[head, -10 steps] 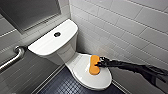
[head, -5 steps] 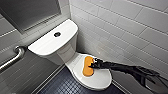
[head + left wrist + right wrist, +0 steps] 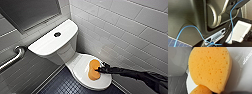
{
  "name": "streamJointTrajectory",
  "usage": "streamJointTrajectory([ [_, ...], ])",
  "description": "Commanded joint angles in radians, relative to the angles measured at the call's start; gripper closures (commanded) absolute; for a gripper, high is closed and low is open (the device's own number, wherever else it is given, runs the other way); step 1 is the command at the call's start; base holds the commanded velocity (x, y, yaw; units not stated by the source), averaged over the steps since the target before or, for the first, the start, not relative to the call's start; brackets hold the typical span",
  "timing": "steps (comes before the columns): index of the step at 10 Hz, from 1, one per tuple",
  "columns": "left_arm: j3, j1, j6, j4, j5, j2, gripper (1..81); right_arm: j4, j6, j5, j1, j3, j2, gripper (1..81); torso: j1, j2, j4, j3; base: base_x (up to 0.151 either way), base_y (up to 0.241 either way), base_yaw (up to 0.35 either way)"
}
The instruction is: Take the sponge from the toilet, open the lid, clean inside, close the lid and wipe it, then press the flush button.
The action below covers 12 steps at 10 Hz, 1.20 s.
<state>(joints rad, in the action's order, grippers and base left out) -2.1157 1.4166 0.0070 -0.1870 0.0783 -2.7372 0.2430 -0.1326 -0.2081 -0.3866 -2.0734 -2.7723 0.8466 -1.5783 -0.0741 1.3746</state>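
The white toilet stands in the corner with its glossy oval lid down. The orange-yellow sponge lies on the lid toward the wall side. My right gripper reaches in from the right and is shut on the sponge's edge, which is pinched inward there. In the right wrist view the sponge looms large against the white lid. The dark round flush button sits in the middle of the tank top.
A white tiled wall runs close along the toilet's right side. A metal grab bar is fixed to the wall at the left. Dark small-tiled floor lies in front of the bowl. A blue cable crosses the left wrist view.
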Motion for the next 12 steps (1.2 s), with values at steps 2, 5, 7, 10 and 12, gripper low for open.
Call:
streamJointTrajectory([
  [2,0.02,0.031,0.008,-0.005,0.092,0.005,1.0,-0.004,-0.009,-0.034,-0.056,0.15,0.246,81.1,0.0,0.0,0.0,0.0,0.0,0.0,0.0],
  [5,0.023,0.031,0.008,-0.005,0.092,0.003,1.0,0.004,-0.009,0.027,-0.153,0.261,0.421,81.1,0.0,0.0,0.0,0.0,0.0,0.0,0.0],
  [7,0.025,0.029,0.008,-0.006,0.092,0.005,1.0,0.009,-0.01,0.071,-0.219,0.361,0.555,81.1,0.0,0.0,0.0,0.0,0.0,0.0,0.0],
  [10,0.026,0.026,0.01,-0.006,0.092,0.003,1.0,0.001,-0.009,0.147,-0.357,0.485,0.702,81.1,0.0,0.0,0.0,0.0,0.0,0.0,0.0],
  [12,0.034,0.017,0.01,-0.008,0.094,0.003,1.0,-0.005,-0.006,0.156,-0.343,0.637,0.816,81.1,0.0,0.0,0.0,0.0,0.0,0.0,0.0],
])
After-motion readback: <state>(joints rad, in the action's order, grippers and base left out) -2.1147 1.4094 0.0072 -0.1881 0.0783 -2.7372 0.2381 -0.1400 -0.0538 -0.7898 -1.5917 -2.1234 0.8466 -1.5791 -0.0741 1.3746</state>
